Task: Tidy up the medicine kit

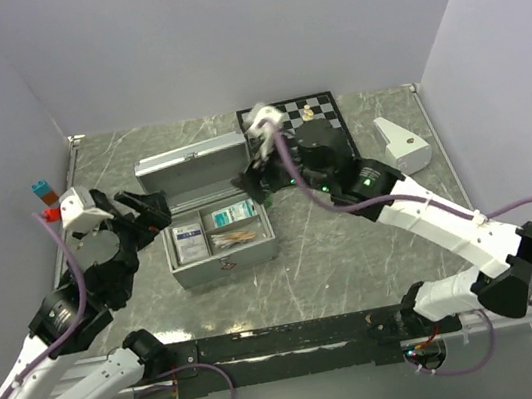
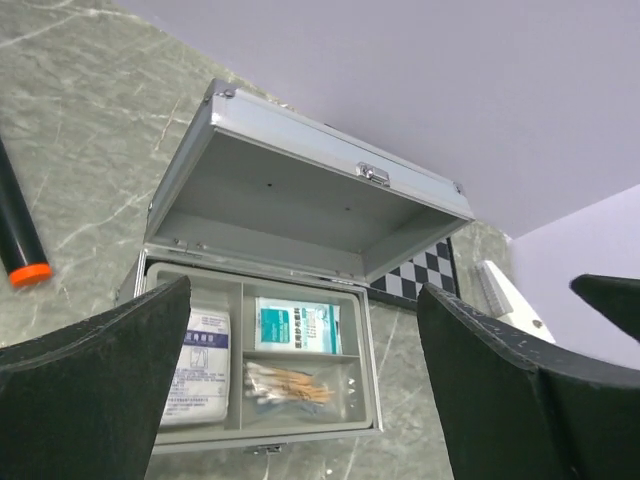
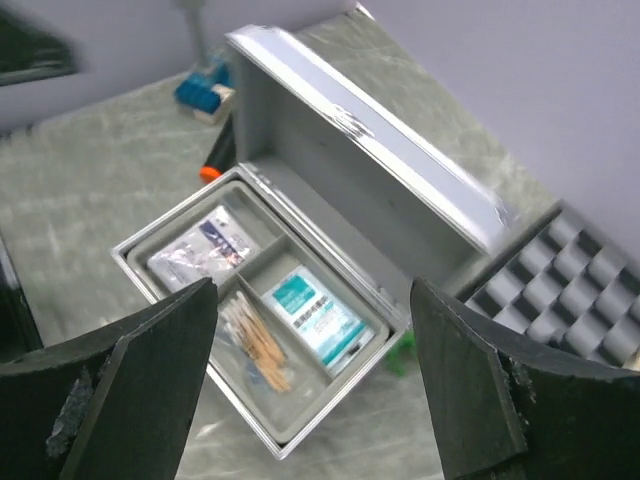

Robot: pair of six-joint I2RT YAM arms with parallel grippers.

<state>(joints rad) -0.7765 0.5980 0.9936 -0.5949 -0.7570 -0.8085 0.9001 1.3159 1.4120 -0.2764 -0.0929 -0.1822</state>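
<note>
Medicine kit (image 1: 224, 264) open on table (image 1: 356, 256)

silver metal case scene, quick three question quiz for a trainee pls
1. True or false: the lid of the boxy silver metal case is shut.
2. In the top view, which compartment inside holds the cotton swabs? A left, B lower right, C upper right.
3. Fill in: the left gripper and right gripper both have jaws standing ____.
Key: 1 false; 2 B; 3 open.
</note>
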